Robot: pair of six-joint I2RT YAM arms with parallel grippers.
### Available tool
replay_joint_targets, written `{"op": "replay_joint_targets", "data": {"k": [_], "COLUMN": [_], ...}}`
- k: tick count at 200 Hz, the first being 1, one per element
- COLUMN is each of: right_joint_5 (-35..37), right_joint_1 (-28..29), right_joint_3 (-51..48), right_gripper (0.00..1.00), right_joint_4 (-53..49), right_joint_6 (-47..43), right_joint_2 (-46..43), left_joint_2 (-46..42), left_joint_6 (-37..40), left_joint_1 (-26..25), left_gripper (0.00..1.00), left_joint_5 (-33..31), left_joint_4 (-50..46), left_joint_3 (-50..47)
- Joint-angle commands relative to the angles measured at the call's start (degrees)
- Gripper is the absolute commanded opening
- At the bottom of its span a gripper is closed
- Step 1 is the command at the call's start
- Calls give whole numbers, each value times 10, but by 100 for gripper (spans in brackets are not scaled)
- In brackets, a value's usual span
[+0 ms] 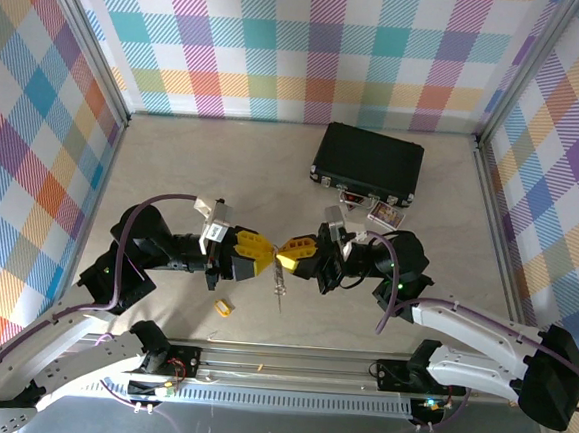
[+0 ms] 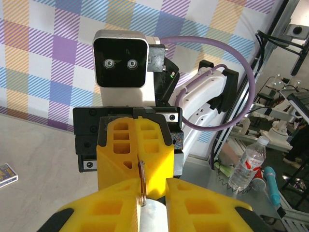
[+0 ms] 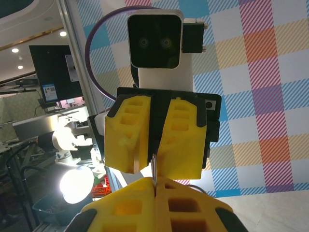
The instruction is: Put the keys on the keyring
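Right gripper (image 1: 293, 249) pinches the keyring (image 2: 142, 180); left gripper (image 1: 263, 256) narrow, gripping what I can't tell. Closing askew could twist the ring free onto the desk's (image 1: 173, 167) near edge.

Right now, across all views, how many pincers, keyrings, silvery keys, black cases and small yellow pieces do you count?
pincers: 2, left pincer and right pincer
keyring: 1
silvery key: 1
black case: 1
small yellow piece: 1
total: 6
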Motion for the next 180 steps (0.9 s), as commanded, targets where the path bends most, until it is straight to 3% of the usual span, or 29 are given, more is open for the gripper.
{"op": "replay_joint_targets", "data": {"k": [1, 91, 130, 159, 180], "right_joint_5": [3, 6, 10, 11, 20], "right_joint_1": [-1, -1, -1, -1, -1], "right_joint_3": [-4, -17, -16, -7, 6], "right_gripper": [0, 0, 0, 0, 19], "right_joint_4": [52, 114, 105, 62, -37], "right_joint_6": [17, 51, 48, 32, -11], "right_joint_2": [9, 35, 27, 17, -12], "left_joint_2": [-5, 4, 3, 3, 5], "left_joint_6": [1, 3, 6, 26, 54], "left_joint_1": [-5, -5, -5, -5, -5], "left_gripper": [20, 16, 0, 0, 0], "left_joint_5": [5, 7, 9, 6, 3], "left_joint_4": [29, 40, 36, 9, -29], "left_joint_3": [2, 4, 3, 11, 29]}}
